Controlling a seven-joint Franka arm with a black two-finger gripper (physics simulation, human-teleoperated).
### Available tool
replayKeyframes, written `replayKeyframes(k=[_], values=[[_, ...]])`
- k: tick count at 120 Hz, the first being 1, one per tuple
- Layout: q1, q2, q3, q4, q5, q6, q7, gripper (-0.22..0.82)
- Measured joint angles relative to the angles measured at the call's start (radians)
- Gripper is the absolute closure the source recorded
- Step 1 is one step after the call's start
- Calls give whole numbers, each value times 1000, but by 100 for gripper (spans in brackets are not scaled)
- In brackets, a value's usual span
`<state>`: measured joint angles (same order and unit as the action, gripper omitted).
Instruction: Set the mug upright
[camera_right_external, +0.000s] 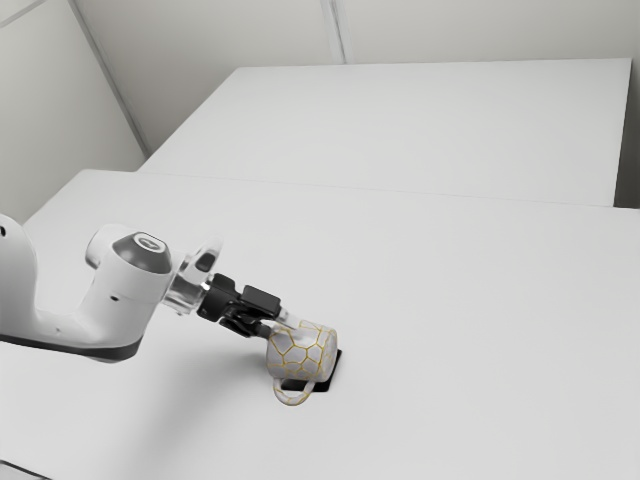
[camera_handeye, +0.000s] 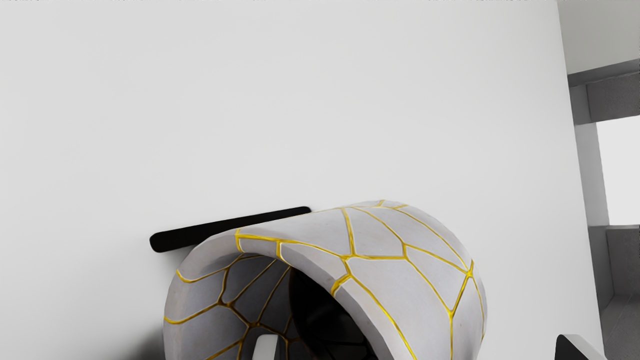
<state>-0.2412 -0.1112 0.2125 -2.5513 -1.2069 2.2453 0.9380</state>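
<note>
The white mug with gold lines (camera_right_external: 304, 350) lies on its side on the table, handle toward the exterior view's bottom. In the exterior view my gripper (camera_right_external: 284, 324) reaches it from the left, fingertips over its near part. In the wrist view the mug (camera_handeye: 400, 250) has its dark mouth facing my hand. The gripper (camera_handeye: 419, 347) stands open, fingers wide apart: one fingertip in front of the mug's mouth, perhaps within it, the other outside, beyond the mug's outer wall. How deep the first finger reaches is not clear.
A flat black square piece (camera_right_external: 329, 378) lies partly beneath the mug; its edge (camera_handeye: 225, 227) sticks out beside the mug. The white table (camera_right_external: 450, 330) stretches around them, with another white surface (camera_right_external: 420, 125) behind. A dark-edged object (camera_right_external: 22, 471) is at the exterior view's bottom left corner.
</note>
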Motion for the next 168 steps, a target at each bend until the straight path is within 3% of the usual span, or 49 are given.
replayKeyframes(k=[33, 40, 64, 100, 137, 168], values=[[-24, 3, -2, 0, -34, 5, 29, 1], [-27, 3, -2, 0, -39, 7, 34, 10], [-30, 3, -4, 0, -59, 13, 48, 53], [-48, -2, -16, 6, -136, 20, 67, 73], [-64, -53, -37, 14, -212, 42, 95, 74], [-146, -88, -43, 12, -101, 334, 15, 74]])
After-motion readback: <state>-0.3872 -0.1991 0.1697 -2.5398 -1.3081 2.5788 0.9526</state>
